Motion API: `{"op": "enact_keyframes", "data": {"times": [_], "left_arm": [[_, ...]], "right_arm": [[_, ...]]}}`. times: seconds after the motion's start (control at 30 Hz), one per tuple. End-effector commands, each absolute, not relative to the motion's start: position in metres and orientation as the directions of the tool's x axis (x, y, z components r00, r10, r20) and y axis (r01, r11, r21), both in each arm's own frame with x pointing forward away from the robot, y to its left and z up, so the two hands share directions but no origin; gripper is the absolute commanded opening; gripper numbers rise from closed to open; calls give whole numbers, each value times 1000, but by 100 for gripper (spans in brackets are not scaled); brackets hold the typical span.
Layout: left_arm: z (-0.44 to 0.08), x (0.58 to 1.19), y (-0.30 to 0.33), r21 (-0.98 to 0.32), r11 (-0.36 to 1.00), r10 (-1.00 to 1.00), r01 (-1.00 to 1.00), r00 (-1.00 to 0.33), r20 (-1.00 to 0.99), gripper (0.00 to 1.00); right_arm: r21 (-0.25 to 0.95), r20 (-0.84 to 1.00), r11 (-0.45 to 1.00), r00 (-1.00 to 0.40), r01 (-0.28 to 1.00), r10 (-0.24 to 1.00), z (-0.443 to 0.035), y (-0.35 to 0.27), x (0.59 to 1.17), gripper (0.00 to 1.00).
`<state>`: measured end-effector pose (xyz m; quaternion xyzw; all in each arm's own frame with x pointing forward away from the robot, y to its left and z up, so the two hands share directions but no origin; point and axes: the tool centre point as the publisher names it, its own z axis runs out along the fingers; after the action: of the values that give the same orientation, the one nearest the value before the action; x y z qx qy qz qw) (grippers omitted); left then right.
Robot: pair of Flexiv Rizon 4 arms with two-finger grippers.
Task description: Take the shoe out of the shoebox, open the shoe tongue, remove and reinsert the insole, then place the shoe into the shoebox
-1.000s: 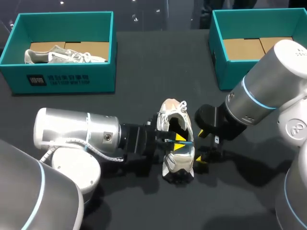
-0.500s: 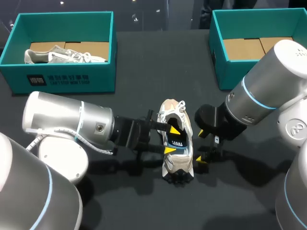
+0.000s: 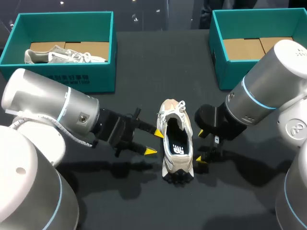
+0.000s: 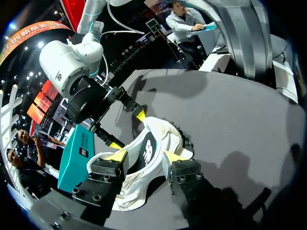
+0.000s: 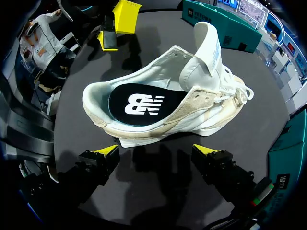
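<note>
The shoe (image 3: 176,143) stands on its sole in the middle of the bench (image 3: 144,201), out of both boxes, with the toe to 12 o'clock and the heel to 6 o'clock. The tongue (image 5: 209,43) is lifted up, and the dark insole (image 5: 144,103) lies flat inside. The left fingers (image 3: 150,151) are at 9 o'clock from the shoe, spread apart and holding nothing. The right fingers (image 3: 201,158) are at 3 o'clock, just beside the shoe, also apart and empty. One box (image 3: 62,79) at 10 o'clock holds another shoe (image 3: 62,55). The second box (image 3: 218,62) is at 2 o'clock.
</note>
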<state>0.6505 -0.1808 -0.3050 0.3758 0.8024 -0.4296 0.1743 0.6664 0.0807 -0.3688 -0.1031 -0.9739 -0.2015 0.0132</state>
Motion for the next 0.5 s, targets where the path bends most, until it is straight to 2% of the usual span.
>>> {"op": "enact_keyframes", "data": {"times": [0.03,0.13,0.3,0.5], "left_arm": [[-272,649,-133,-563,329,516,758,-644,-565,45],[-262,646,-123,-562,324,546,761,-636,-546,46],[-250,644,-107,-552,317,595,771,-615,-517,40],[-237,641,-93,-548,296,656,783,-583,-479,43]], "right_arm": [[388,55,896,-975,218,213,-365,61,664,100],[369,54,904,-976,218,213,-361,43,661,100],[332,60,918,-976,217,209,-354,9,655,100],[323,57,920,-975,222,215,-352,-17,649,100]]}}
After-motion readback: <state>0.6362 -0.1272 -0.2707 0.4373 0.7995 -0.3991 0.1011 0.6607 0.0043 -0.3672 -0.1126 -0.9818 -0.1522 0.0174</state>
